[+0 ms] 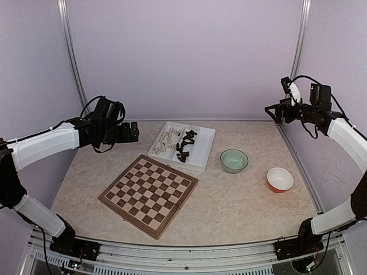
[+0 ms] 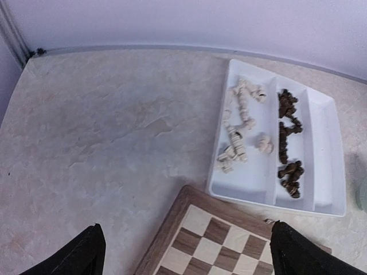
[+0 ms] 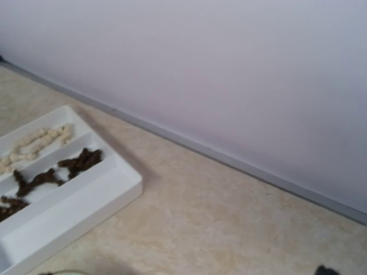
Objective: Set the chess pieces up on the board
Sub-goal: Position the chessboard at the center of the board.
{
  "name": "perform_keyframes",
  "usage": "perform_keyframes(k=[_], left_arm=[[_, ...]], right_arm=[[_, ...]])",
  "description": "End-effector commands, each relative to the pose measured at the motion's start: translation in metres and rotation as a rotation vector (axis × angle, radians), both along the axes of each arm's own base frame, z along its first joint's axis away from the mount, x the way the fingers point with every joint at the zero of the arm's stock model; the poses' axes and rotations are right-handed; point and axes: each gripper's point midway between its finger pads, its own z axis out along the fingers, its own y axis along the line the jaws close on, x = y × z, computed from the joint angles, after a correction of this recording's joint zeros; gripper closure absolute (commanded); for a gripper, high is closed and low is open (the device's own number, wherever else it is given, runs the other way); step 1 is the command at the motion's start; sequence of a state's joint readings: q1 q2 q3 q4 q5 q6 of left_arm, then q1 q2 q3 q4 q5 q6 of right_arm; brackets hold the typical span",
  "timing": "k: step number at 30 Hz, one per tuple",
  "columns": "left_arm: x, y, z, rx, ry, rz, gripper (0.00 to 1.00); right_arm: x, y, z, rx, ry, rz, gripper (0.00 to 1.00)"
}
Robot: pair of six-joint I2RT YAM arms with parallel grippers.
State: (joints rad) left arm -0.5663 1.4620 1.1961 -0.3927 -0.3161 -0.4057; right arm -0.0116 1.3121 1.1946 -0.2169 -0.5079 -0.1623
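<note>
The board (image 1: 148,195) lies skewed on the table (image 1: 246,212), centre-left. The left gripper (image 1: 133,132) hangs in the air behind its far-left corner, not touching it. The chess pieces are loose in the white tray (image 1: 200,162) just behind the board: cream ones (image 1: 168,140) in the left compartment, dark ones (image 1: 184,144) in the middle one.

Left gripper: jaws spread wide, nothing between them. Its fingers (image 2: 86,255) frame the board's far-left corner from above, with no contact.

The right gripper (image 1: 270,110) is high at the right edge, well apart from the board and the tray, and also spread with nothing held.

Views – only the top view shows both arms, the whole board, the green bowl (image 1: 234,160) and the orange bowl (image 1: 280,179) right of the tray. The left wrist view resolves the pieces as separate figures lying on their sides. The right wrist view shows only the tray's end with both colours, bare table and the wall (image 3: 229,69); its own fingers barely show.
</note>
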Motion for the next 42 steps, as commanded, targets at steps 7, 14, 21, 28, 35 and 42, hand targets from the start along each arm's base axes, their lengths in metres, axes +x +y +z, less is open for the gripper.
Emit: perform_keyframes(k=[7, 14, 21, 28, 35, 42], left_arm=[[-0.005, 0.075, -0.097, -0.126, 0.196, 0.120, 0.01], [-0.013, 0.086, -0.148, -0.168, 0.329, 0.152, 0.01], [-0.030, 0.061, -0.174, -0.268, 0.423, 0.072, 0.01], [-0.074, 0.024, -0.179, -0.281, 0.481, -0.039, 0.01], [-0.123, -0.024, -0.170, -0.267, 0.524, -0.197, 0.01], [-0.169, -0.090, -0.166, -0.279, 0.567, -0.378, 0.01]], right_arm=[[-0.052, 0.041, -0.060, -0.042, 0.102, 0.332, 0.06], [-0.072, 0.064, -0.080, -0.020, 0.146, 0.441, 0.09], [-0.075, 0.073, -0.093, 0.001, 0.182, 0.484, 0.11], [-0.074, 0.078, -0.100, 0.005, 0.194, 0.512, 0.11], [-0.072, 0.087, -0.110, 0.004, 0.220, 0.554, 0.13], [-0.075, 0.097, -0.124, -0.005, 0.251, 0.597, 0.15]])
